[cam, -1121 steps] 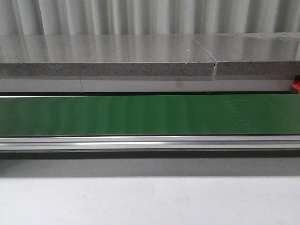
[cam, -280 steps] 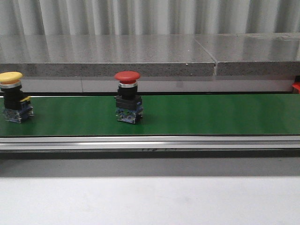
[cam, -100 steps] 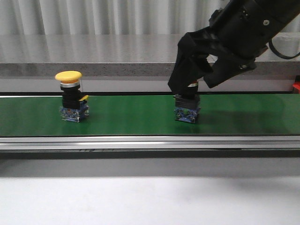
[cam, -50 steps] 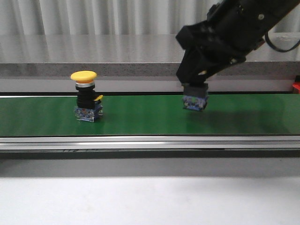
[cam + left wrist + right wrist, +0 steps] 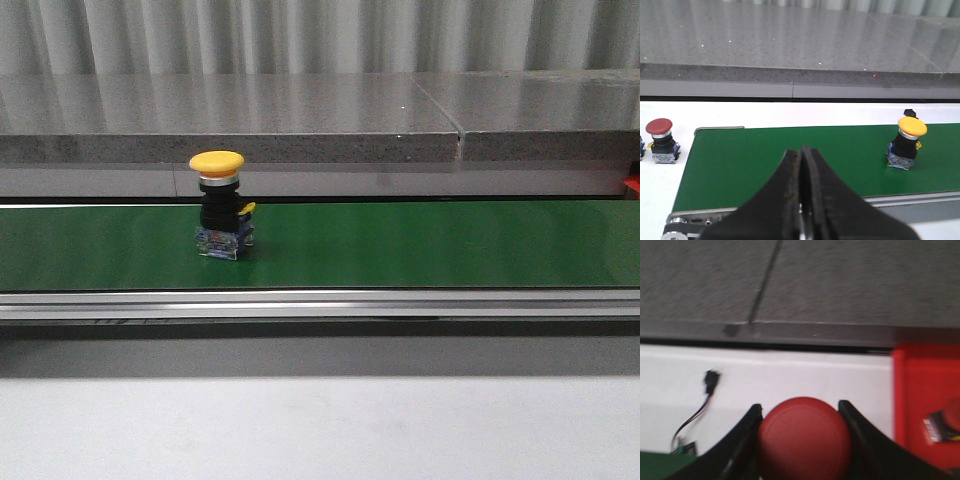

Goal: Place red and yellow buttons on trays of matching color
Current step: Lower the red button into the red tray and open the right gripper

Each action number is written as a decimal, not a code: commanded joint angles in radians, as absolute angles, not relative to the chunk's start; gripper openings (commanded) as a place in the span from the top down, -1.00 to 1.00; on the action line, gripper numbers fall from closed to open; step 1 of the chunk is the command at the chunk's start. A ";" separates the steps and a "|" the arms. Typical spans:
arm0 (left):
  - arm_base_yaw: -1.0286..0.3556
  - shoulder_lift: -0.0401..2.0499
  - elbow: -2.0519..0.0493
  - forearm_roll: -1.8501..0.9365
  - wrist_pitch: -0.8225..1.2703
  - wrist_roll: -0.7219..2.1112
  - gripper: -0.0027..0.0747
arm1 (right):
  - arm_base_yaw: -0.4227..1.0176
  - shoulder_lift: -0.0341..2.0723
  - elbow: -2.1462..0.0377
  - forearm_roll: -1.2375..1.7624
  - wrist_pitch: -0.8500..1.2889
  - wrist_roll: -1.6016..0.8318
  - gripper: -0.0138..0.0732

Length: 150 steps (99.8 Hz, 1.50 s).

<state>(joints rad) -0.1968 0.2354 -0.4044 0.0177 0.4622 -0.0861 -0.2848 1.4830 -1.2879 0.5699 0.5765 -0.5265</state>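
Note:
A yellow button [image 5: 222, 205] stands upright on the green belt [image 5: 430, 245]; the left wrist view shows the yellow button [image 5: 908, 142] too, off to one side of my left gripper [image 5: 802, 150]. That gripper hangs over the belt's near edge, shut with nothing in it. A second red button [image 5: 661, 140] stands on the white surface beyond the belt's end. My right gripper [image 5: 800, 412] is shut on a red button [image 5: 804, 442], held over the white surface beside the red tray [image 5: 920, 390]. No yellow tray is in view. Neither arm shows in the front view.
A grey stone ledge [image 5: 300, 115] runs behind the belt, and an aluminium rail [image 5: 320, 303] along its front. The red tray holds another button [image 5: 951, 421] at its edge. A black connector with thin wires [image 5: 710, 382] lies on the white surface.
My right arm lifted the red button off the belt and left the front view. The yellow button rode further right along the belt.

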 commanded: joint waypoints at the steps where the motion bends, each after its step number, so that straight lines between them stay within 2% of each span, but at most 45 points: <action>1: -0.204 0.246 -0.432 0.009 0.392 -0.093 0.99 | -0.392 1.452 -1.326 0.590 0.497 -0.508 0.32; 19: -0.204 0.246 -0.432 0.009 0.392 -0.093 0.99 | -0.581 1.507 -1.326 0.591 0.453 -0.507 0.32; 33: -0.204 0.246 -0.432 0.009 0.392 -0.093 0.99 | -0.648 1.579 -1.326 0.628 0.392 -0.507 0.32; 82: -0.204 0.246 -0.432 0.009 0.392 -0.093 0.99 | -0.654 1.840 -1.326 0.631 0.252 -0.512 0.32; 126: -0.204 0.246 -0.432 0.009 0.392 -0.093 0.99 | -0.654 1.921 -1.326 0.635 0.243 -0.512 0.30; 136: -0.204 0.246 -0.432 0.009 0.392 -0.093 0.99 | -0.654 1.921 -1.327 0.635 0.243 -0.512 0.14; 150: -0.204 0.246 -0.432 0.009 0.392 -0.093 0.99 | -0.654 1.918 -1.327 0.636 0.246 -0.512 -0.37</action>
<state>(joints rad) -0.1968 0.2354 -0.4044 0.0177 0.4622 -0.0861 -0.6502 1.9700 -1.2964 0.6174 0.2856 -0.5079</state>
